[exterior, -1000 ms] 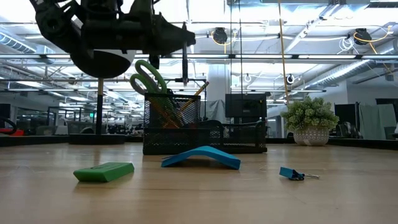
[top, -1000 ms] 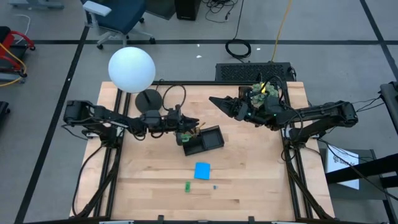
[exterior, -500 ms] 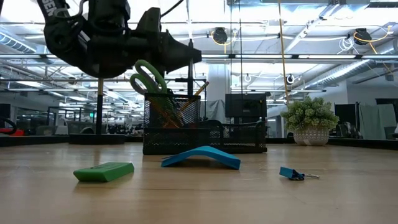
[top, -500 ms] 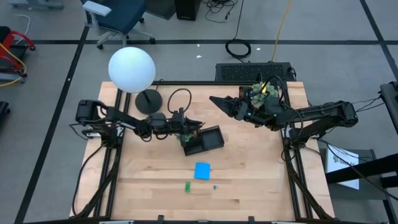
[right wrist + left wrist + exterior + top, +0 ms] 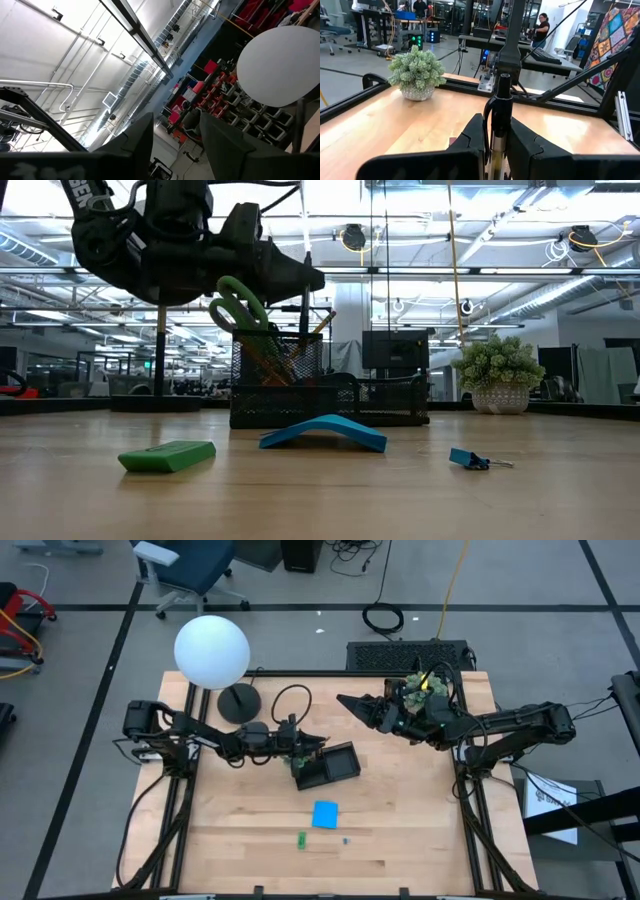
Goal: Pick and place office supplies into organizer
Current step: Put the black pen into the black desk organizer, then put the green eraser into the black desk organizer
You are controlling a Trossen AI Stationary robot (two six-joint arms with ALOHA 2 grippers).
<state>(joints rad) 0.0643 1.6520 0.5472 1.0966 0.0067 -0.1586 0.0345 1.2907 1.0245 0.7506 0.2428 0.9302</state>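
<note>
Black pen [image 5: 499,120] pinched upright in left hand [image 5: 300,746] above organizer [image 5: 328,766]; right hand [image 5: 350,705] parted, idle.

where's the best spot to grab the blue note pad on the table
Probably the blue note pad by its raised middle, coming straight down from above: it arches off the table with only two opposite edges touching, so pincer tips could close across the hump from its open sides.
</note>
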